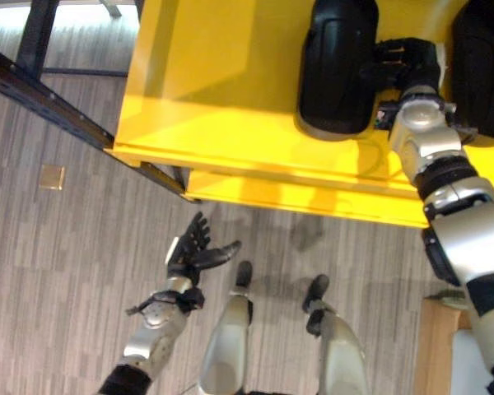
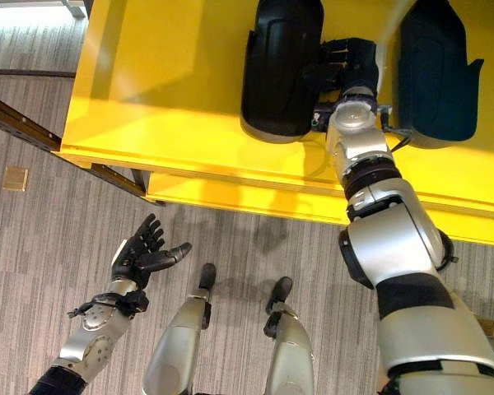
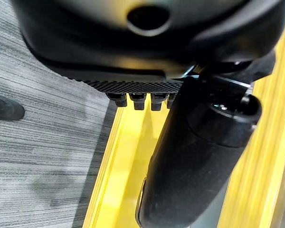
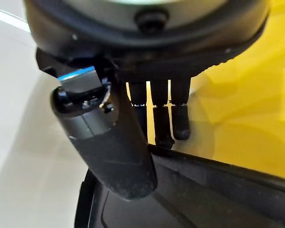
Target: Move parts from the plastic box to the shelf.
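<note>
Right arm nearest the lens, reaching forward over the shelf; right hand point(image 2: 350, 58) sits between two black parts.

Entries by size:
- Yellow shelf point(image 2: 165, 99): spans the upper scene, flat and glossy, front lip facing the robot.
- Grey plank floor point(image 2: 33, 247): below and in front of the shelf.
- Left black part point(image 2: 280, 66): lies on the shelf, long and rounded, just beside the right hand.
- Right black part point(image 2: 436, 74): also on the shelf, on the hand's other side, apart from the first part.
- Dark frame rail point(image 2: 16, 115): runs diagonally at far left, under the shelf's corner.
- Right hand, wrist view: fingers point(image 4: 164, 123) bent, tips meeting the rim of the left black part; thumb stretched across the part's near edge. Closed round the part's edge.
- Left hand point(image 2: 136, 255): low over the floor, well apart from the shelf, fingers spread and relaxed, holding nothing.
- Small tan square point(image 2: 16, 178): flat on the floor at far left.
</note>
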Controlling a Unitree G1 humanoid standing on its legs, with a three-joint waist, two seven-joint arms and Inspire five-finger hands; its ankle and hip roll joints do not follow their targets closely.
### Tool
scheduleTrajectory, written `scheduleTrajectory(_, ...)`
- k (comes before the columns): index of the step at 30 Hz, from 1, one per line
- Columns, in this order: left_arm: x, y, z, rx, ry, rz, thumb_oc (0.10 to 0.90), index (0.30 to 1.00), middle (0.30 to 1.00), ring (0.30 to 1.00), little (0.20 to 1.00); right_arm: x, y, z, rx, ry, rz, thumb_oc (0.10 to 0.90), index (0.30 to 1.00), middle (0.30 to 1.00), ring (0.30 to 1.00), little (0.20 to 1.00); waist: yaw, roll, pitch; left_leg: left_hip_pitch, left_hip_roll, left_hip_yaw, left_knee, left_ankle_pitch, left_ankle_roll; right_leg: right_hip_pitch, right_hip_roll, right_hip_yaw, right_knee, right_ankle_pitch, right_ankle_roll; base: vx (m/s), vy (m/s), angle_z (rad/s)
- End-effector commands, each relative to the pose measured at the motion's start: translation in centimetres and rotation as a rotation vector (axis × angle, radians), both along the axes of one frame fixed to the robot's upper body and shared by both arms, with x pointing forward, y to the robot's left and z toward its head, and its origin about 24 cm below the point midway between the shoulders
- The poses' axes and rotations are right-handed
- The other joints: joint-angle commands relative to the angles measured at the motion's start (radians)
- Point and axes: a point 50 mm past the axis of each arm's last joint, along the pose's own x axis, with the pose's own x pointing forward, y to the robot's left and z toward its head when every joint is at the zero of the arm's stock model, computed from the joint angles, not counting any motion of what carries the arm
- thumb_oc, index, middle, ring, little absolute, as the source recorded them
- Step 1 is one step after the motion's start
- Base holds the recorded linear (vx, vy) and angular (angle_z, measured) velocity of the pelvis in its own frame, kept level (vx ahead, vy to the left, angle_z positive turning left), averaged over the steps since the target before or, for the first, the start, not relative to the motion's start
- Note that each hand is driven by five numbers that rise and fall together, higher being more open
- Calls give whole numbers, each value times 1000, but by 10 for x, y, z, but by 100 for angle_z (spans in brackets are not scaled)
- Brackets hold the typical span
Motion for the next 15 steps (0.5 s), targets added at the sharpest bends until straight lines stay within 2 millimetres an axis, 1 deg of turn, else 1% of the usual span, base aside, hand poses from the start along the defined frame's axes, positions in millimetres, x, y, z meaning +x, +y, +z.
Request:
scheduleTrajectory(1,1,-5,30,2,-162,-45,900,1000,1000,1000,1000,-14,-12,58,-43,-192,-54,900,1000,1000,1000,1000,2,-7,-59,92,72,15,-51,-45,-18,-5,-96,47,139,-65,89,0,0,0)
scheduleTrajectory(3,1,-4,29,6,-158,-40,900,1000,1000,1000,1000,-14,-10,59,-26,-204,-55,900,1000,1000,1000,1000,2,-7,-58,93,73,15,-50,-47,-17,-3,-95,49,137,-64,89,0,0,0)
scheduleTrajectory(6,0,-4,29,8,-156,-39,900,1000,1000,1000,1000,-15,-7,63,-46,-217,-50,900,1000,1000,1000,1000,0,-10,-58,92,72,16,-49,-48,-16,-5,-94,51,137,-62,89,0,0,0)
scheduleTrajectory(10,1,-3,30,3,-160,-32,900,1000,1000,1000,1000,-17,4,71,-86,-251,-34,900,1000,1000,1000,1000,-6,-14,-58,94,72,20,-51,-48,-15,-7,-93,55,133,-58,88,0,0,0)
scheduleTrajectory(15,1,-2,29,4,-158,-25,900,1000,1000,1000,1000,-17,12,75,-97,-273,-25,900,1000,1000,1000,1000,-13,-19,-57,92,70,20,-45,-50,-15,-6,-90,59,132,-57,87,0,0,0)
